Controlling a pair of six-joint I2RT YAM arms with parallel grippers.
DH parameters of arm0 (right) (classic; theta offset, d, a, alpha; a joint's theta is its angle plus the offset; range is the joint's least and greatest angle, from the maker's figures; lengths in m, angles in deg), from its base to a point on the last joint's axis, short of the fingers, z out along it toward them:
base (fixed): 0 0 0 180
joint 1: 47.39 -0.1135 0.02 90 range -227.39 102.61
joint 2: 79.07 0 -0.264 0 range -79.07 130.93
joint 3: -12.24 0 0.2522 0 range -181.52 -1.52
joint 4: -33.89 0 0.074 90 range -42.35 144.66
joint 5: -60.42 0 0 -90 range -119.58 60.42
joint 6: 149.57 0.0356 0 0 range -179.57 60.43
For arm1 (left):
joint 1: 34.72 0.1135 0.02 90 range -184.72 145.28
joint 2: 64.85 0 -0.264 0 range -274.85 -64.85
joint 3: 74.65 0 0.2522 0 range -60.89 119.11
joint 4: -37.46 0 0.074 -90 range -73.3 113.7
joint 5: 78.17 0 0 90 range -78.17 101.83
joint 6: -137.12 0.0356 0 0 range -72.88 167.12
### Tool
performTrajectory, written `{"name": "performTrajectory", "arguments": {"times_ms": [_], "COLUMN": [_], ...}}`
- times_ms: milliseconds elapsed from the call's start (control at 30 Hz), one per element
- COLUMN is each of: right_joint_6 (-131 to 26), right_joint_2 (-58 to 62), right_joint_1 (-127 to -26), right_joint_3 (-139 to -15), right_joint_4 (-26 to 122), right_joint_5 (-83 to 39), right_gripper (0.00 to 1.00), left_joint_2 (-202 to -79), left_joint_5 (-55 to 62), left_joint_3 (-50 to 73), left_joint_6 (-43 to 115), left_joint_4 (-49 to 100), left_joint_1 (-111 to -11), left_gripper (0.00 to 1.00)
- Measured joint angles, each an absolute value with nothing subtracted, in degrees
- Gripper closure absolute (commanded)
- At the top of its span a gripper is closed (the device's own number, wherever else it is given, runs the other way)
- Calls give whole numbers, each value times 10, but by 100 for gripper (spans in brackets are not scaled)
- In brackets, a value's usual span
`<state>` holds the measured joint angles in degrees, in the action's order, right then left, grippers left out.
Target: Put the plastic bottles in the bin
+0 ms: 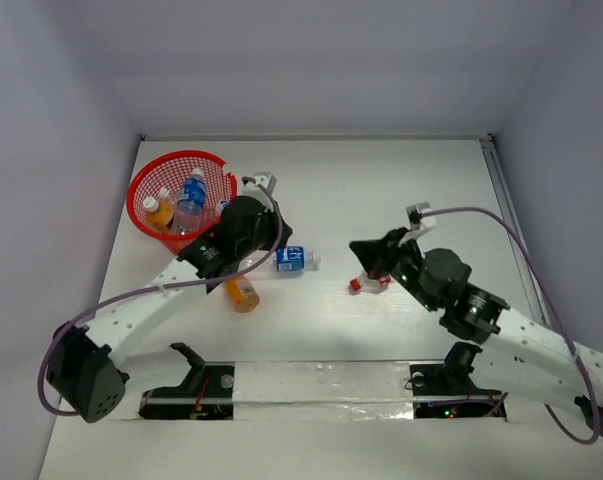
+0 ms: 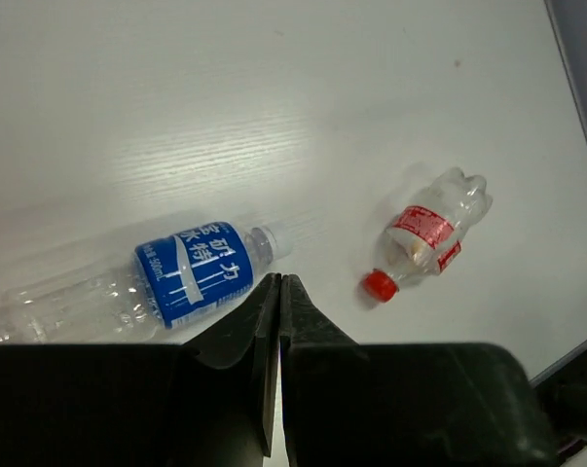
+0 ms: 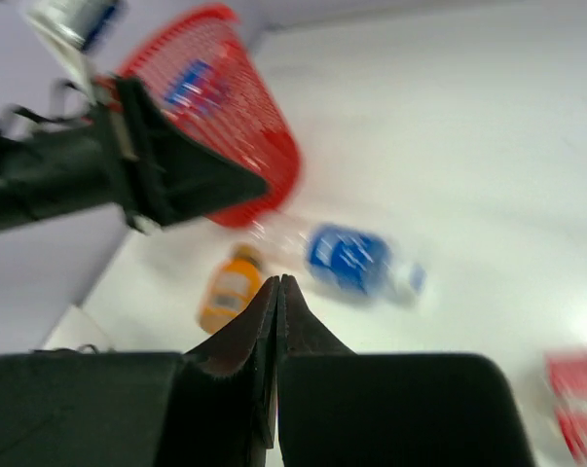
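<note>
Both my left jaws and my right jaws are pressed together, black tapered fingertips (image 2: 266,309) meeting in a thin seam with nothing pinched between them. Below my left jaws the worktop (image 2: 274,97) is white with a faint wood grain. On it lies a clear, ribbed bottle with a glossy blue label (image 2: 188,277), on its side just beside the tips. A crumpled clear bottle with a red label and red cap (image 2: 424,233) lies well apart from it. An orange-filled bottle (image 1: 242,293) rests on its side near my left arm. The round red mesh bin (image 1: 133,205) stands at the far left corner, with an orange-filled bottle (image 1: 159,210) and a blue-labelled one (image 1: 191,195) inside.
</note>
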<state>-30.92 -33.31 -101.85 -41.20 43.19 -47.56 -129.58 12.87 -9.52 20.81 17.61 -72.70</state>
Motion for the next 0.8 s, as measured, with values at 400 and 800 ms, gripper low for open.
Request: {"name": "performTrajectory", "arguments": {"times_ms": [400, 800], "right_joint_6": [-191, -193], "right_joint_2": [-664, -703], "right_joint_1": [-1018, -1018], "right_joint_3": [-375, -418], "right_joint_4": [684, 763], "right_joint_5": [-689, -723], "right_gripper": [67, 34], "left_joint_2": [-1606, -1844], "left_joint_5": [113, 64], "left_joint_3": [25, 239], "left_joint_6": [231, 303], "left_joint_4": [295, 304], "left_joint_1": [-902, -935], "left_gripper": [19, 15]}}
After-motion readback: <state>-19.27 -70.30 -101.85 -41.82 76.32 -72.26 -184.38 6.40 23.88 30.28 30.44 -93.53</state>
